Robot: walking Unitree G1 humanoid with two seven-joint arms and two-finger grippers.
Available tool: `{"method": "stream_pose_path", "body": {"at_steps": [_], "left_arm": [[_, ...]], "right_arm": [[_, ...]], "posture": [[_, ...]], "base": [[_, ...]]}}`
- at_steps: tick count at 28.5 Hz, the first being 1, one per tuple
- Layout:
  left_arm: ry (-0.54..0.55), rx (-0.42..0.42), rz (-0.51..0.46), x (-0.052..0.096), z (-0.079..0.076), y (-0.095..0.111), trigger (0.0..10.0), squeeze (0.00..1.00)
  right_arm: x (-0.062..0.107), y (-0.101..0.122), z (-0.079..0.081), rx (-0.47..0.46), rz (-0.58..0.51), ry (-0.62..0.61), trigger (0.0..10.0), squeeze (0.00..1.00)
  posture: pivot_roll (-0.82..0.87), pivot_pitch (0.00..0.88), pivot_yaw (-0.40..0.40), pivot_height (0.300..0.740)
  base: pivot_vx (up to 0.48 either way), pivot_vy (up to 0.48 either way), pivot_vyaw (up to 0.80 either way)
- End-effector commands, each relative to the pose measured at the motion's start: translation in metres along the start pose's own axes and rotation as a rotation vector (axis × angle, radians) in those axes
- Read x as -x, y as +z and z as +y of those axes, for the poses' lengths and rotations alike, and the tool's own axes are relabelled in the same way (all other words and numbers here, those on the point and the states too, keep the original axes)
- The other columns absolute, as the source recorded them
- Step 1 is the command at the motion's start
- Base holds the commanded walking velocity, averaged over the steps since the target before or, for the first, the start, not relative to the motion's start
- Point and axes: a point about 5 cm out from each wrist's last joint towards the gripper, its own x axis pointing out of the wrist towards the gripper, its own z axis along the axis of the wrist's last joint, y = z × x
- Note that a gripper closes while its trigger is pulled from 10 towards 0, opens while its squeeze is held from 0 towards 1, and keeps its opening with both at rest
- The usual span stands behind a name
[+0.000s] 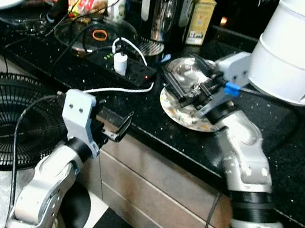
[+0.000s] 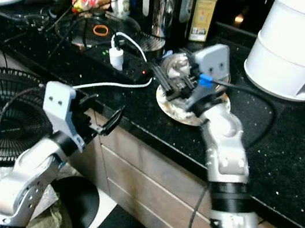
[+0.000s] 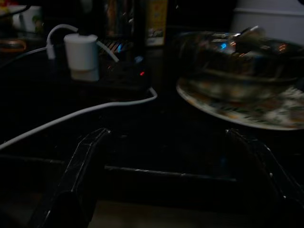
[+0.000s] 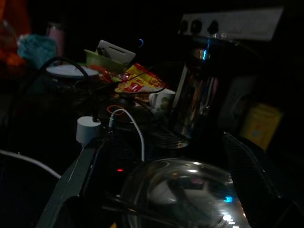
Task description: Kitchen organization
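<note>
An upturned shiny steel bowl [image 1: 187,72] sits on a patterned plate [image 1: 189,120] near the front edge of the black counter [image 1: 288,142]. My right gripper [image 1: 184,90] is at the bowl, open, with its black fingers above it. I cannot see whether the fingers touch it. My left gripper [image 1: 113,122] hovers in front of the counter edge, left of the plate and slightly above the counter top. It is open and holds nothing. In the left wrist view the plate [image 3: 266,111] and bowl [image 3: 232,61] lie ahead.
A black power strip [image 1: 125,71] with a white charger [image 1: 120,62] and white cable lies left of the plate. Behind are a glass lid [image 1: 95,34], a steel appliance [image 1: 164,10], a yellow tin [image 1: 200,19] and a white stacked storage rack. A fan [image 1: 5,118] stands on the floor.
</note>
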Motion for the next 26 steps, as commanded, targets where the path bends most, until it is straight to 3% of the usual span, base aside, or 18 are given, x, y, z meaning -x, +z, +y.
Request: {"method": "stream_pose_path", "body": {"at_steps": [1, 4, 8, 9, 11, 17, 20, 22, 26], "left_arm": [[-0.014, -0.012, 0.005, 0.001, -0.001, 0.002, 10.0, 0.0], [-0.019, -0.014, 0.01, 0.001, 0.0, 0.001, 10.0, 0.0], [-0.021, -0.018, 0.012, 0.0, 0.0, 0.0, 10.0, 0.0], [-0.023, -0.018, 0.012, -0.001, -0.001, -0.001, 10.0, 0.0], [-0.025, -0.018, 0.011, -0.001, -0.002, -0.001, 10.0, 0.0], [-0.015, -0.022, 0.01, -0.002, -0.002, -0.002, 10.0, 0.0], [-0.007, -0.027, 0.005, -0.001, -0.001, -0.001, 10.0, 0.0], [0.0, -0.028, 0.004, -0.001, 0.001, -0.001, 10.0, 0.0], [0.001, -0.028, 0.002, -0.002, 0.0, 0.0, 10.0, 0.0]], "right_arm": [[-0.002, 0.006, 0.0, 0.056, -0.006, 0.045, 10.0, 0.0], [0.005, 0.008, -0.005, 0.101, 0.014, 0.126, 10.0, 0.0], [0.011, 0.01, -0.005, 0.074, 0.015, 0.196, 10.0, 0.0], [0.016, 0.006, 0.007, 0.067, 0.04, 0.306, 10.0, 0.0], [0.018, 0.002, 0.015, 0.088, 0.062, 0.344, 10.0, 0.0], [0.002, -0.02, 0.03, 0.245, 0.18, 0.275, 10.0, 0.0], [-0.003, -0.019, 0.028, 0.278, 0.19, 0.248, 10.0, 0.0], [-0.005, -0.02, 0.027, 0.348, 0.212, 0.244, 10.0, 0.0], [-0.006, -0.021, 0.024, 0.38, 0.229, 0.229, 10.0, 0.0]], "posture": [[0.05, 0.0, -0.003, 0.74], [0.05, 0.0, -0.002, 0.74], [0.04, 0.0, 0.0, 0.74], [0.04, 0.0, 0.0, 0.74], [0.04, 0.0, 0.0, 0.74], [0.05, 0.0, -0.01, 0.74], [0.05, 0.0, -0.016, 0.74], [0.05, 0.0, -0.016, 0.74], [0.05, 0.0, -0.021, 0.74]], "base": [[0.0, 0.0, 0.0], [0.0, 0.0, 0.0], [0.0, 0.0, 0.0], [0.0, 0.0, 0.0], [0.0, 0.0, 0.0], [0.0, 0.0, 0.0], [0.0, 0.0, 0.0], [0.0, 0.0, 0.0], [0.0, 0.0, 0.0]]}}
